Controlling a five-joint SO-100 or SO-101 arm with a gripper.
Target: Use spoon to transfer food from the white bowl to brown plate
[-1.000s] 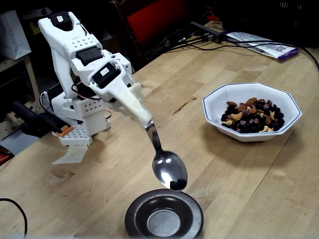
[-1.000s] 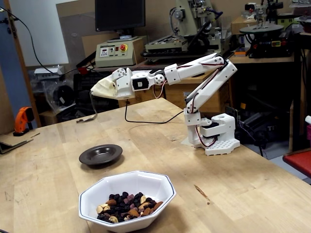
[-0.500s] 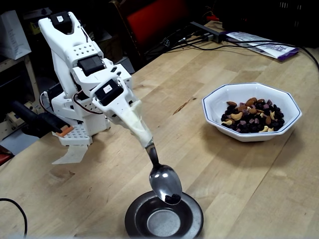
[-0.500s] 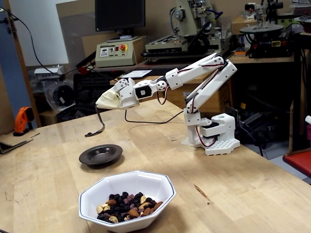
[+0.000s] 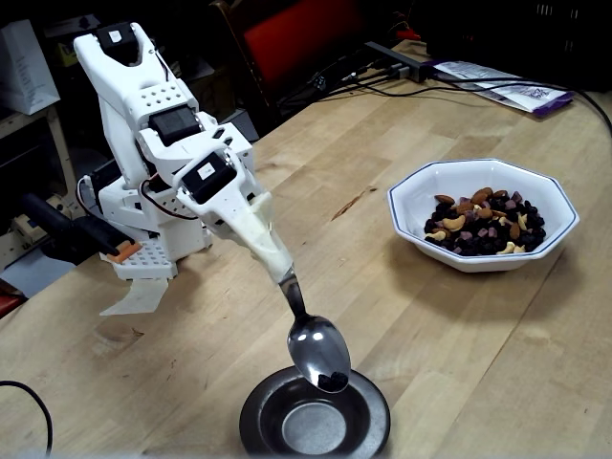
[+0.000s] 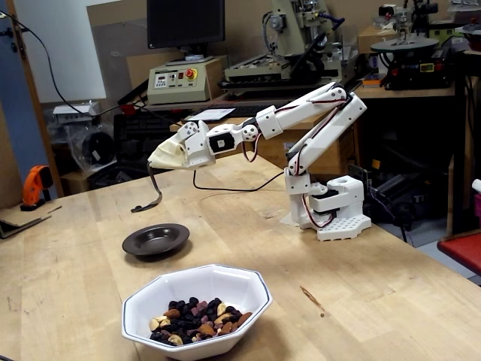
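The white bowl [image 5: 482, 212] sits well to the right on the wooden bench [image 5: 411, 316] in a fixed view, with most of the food [image 5: 486, 225], nuts and dark dried fruit, heaped inside it. The brown plate [image 5: 315, 414] lies near the front edge, well apart from the bowl, and its sunken centre looks bare. Above it the pincer [image 5: 271, 251], wrapped in pale tape so that I cannot tell how its jaws stand, carries the spoon [image 5: 318, 352] fixed to its tip. A second ago the spoon hung higher, above the plate's far rim; it has since dropped, and in the last half-second barely moved. A few dark pieces [image 5: 332, 381] sit at the spoon's low tip, so tipping them out seems the next step.
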